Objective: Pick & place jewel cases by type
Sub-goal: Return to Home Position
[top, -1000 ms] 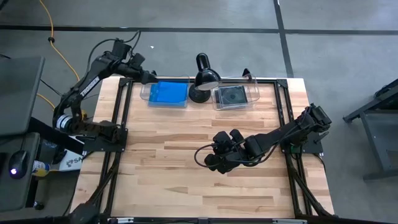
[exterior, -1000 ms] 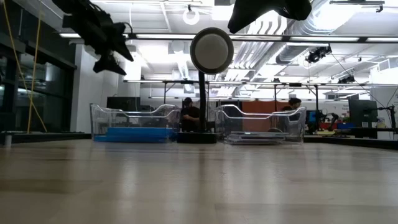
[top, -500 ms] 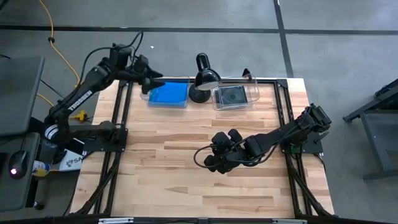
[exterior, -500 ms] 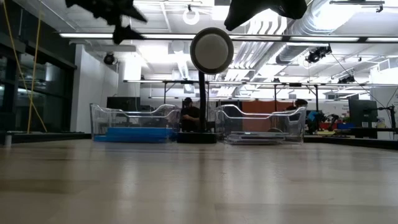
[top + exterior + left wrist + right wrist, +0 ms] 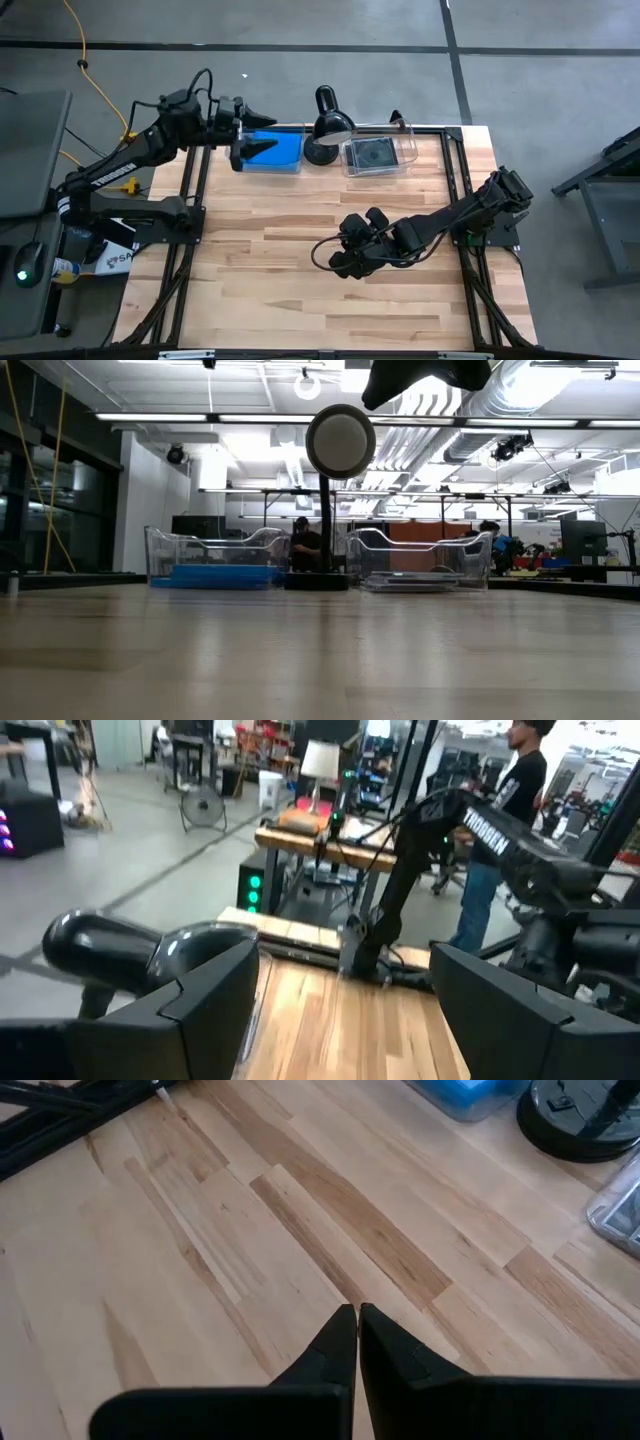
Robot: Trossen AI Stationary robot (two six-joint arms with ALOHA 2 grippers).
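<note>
Well, sorting looks finished: on the surface [image 5: 300, 300], the left bin [image 5: 165, 555] holds the blue jewel cases [image 5: 285, 152], the right bin [image 5: 470, 560] the dark ones [image 5: 372, 155]. My left claw [image 5: 345, 948] gapes empty over the left bin; my right claw [image 5: 357, 1312] hovers pinched closed mid-surface. Next, I'd fold both home.

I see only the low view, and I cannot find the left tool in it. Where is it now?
Observer: The left tool hangs over the left bin, above the blue cases.
Operator: Is it holding a case?
Observer: No. The left wrist view shows its fingers wide apart with nothing between them.
Operator: And the right tool?
Observer: The right tool is shut and empty, over bare wood near the middle of the table.
</note>
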